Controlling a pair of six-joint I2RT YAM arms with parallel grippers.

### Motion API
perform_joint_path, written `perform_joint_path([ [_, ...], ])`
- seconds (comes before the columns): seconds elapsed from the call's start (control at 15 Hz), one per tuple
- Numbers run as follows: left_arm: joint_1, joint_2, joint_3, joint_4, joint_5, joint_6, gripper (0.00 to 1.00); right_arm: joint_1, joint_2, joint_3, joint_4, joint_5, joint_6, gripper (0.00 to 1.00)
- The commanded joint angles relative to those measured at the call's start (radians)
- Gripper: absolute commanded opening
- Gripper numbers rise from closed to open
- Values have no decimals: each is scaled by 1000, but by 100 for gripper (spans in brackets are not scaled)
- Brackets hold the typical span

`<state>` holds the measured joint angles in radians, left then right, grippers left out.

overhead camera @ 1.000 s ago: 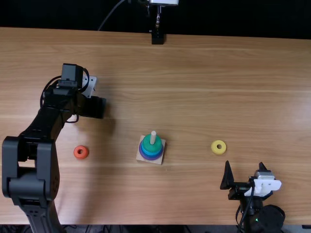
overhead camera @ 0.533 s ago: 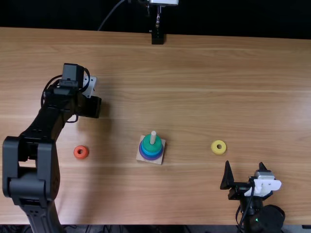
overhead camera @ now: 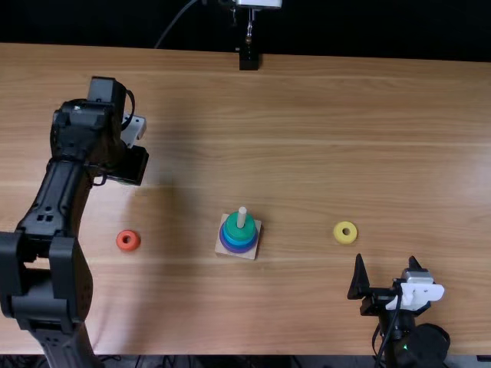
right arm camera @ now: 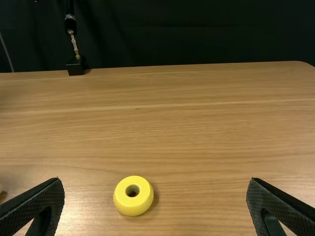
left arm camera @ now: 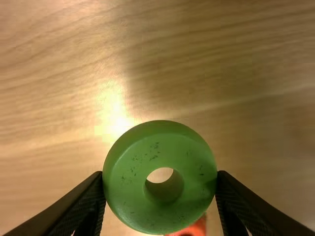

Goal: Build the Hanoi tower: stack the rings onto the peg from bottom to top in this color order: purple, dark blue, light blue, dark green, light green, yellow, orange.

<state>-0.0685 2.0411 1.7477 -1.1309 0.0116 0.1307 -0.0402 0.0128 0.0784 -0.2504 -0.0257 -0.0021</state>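
Now stacked rings [overhead camera: 240, 230] circle the peg [overhead camera: 242, 217]; left end effector [overhead camera: 128, 165] grips a light green ring [left arm camera: 129, 184], right end effector [overhead camera: 386, 258] gapes wide.

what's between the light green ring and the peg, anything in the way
Nothing visible stands between the light green ring, held in the left end effector, and the peg, whose tip rises above the dark green ring. The orange ring lies off to the side, nearer the table's near edge.

The top view looks steeply down from six o'clock; left wrist's, closer, downward, shares the orange ring [overhead camera: 120, 241]; right's, facing twelve, the yellow ring [overhead camera: 345, 239].
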Motion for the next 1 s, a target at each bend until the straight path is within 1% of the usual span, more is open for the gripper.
perform_joint_path([
  [0.0,-34,-78,35,-9,10,7,0,-12,-13,-62,-65,0,-3,100],
  [0.07,-62,-105,35,-10,12,4,0,-12,-13,-62,-65,0,-3,100],
  [0.13,-83,-134,35,-14,29,0,0,-12,-13,-60,-65,0,-3,100],
  [0.2,-94,-171,32,-14,66,-4,0,-12,-13,-62,-65,0,-3,100],
  [0.27,-108,-202,30,-14,99,-20,0,-12,-13,-62,-65,0,-3,100],
  [0.33,-131,-228,29,-18,119,-61,0,-12,-13,-62,-65,0,-3,100],
  [0.4,-152,-254,29,-27,121,-103,0,-12,-13,-60,-65,0,-3,100],
  [0.47,-174,-277,30,-51,126,-134,0,-12,-13,-60,-65,0,-3,100],
  [0.67,-244,-329,33,-99,130,-221,0,-12,-13,-62,-65,0,-3,100],
  [0.87,-315,-364,35,-106,132,-260,0,-12,-13,-62,-65,0,-3,100],
  [0.93,-340,-378,33,-106,145,-274,0,-12,-13,-60,-65,0,-3,100],
])
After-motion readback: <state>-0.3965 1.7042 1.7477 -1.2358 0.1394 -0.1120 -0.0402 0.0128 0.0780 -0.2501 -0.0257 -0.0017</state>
